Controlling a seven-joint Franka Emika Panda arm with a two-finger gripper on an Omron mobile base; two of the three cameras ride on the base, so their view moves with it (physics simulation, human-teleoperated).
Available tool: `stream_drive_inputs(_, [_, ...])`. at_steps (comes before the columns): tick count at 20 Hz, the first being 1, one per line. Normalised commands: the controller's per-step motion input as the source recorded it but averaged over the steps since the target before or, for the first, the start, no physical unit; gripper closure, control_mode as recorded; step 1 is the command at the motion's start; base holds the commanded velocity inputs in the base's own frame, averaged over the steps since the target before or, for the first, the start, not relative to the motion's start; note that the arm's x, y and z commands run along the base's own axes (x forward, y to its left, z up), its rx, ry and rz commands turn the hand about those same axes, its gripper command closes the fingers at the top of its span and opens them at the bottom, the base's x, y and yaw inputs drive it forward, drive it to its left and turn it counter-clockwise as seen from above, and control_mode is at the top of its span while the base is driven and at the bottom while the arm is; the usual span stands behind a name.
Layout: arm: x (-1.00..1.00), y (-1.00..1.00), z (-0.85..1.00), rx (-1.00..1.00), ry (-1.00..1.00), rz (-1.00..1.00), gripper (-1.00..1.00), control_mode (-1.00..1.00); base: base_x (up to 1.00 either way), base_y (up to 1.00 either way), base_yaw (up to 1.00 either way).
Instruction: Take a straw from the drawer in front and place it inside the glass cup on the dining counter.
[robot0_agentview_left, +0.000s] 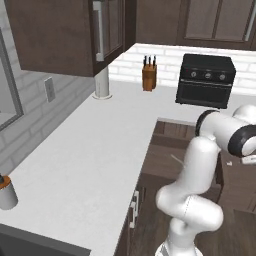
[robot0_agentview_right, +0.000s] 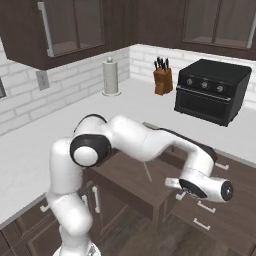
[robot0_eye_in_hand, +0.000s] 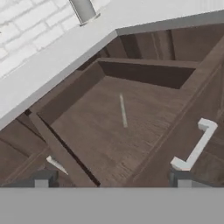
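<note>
Dark brown wood: one drawer (robot0_eye_in_hand: 131, 131) stands pulled open at mid-frame in the hand view, with one pale straw (robot0_eye_in_hand: 123, 111) lying on its floor. The pincer (robot0_eye_in_hand: 111, 179) hovers in front, fingertips (robot0_eye_in_hand: 43, 178) spread wide, holding nothing.

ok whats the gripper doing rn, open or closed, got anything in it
Gripper: open and holding nothing, its fingertips spread wide above the open drawer. The straw lies loose on the drawer floor.
</note>
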Motion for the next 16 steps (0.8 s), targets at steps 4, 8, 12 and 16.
stream_drive_inputs(4, [0.03, 1.00, 1.00, -0.23, 0.02, -0.04, -1.00, -1.00, 0.00, 0.00, 0.00])
stream_drive_inputs(8, [0.43, 0.98, 0.91, -0.17, 0.19, -0.01, -1.00, -1.00, 0.00, 0.00, 0.00])
stream_drive_inputs(12, [0.75, 0.76, 0.37, -0.17, 0.30, 0.00, -1.00, -1.00, 0.00, 0.00, 0.00])
stream_drive_inputs(16, [0.76, 0.53, -0.01, -0.16, 0.35, 0.00, -1.00, -1.00, 0.00, 0.00, 0.00])
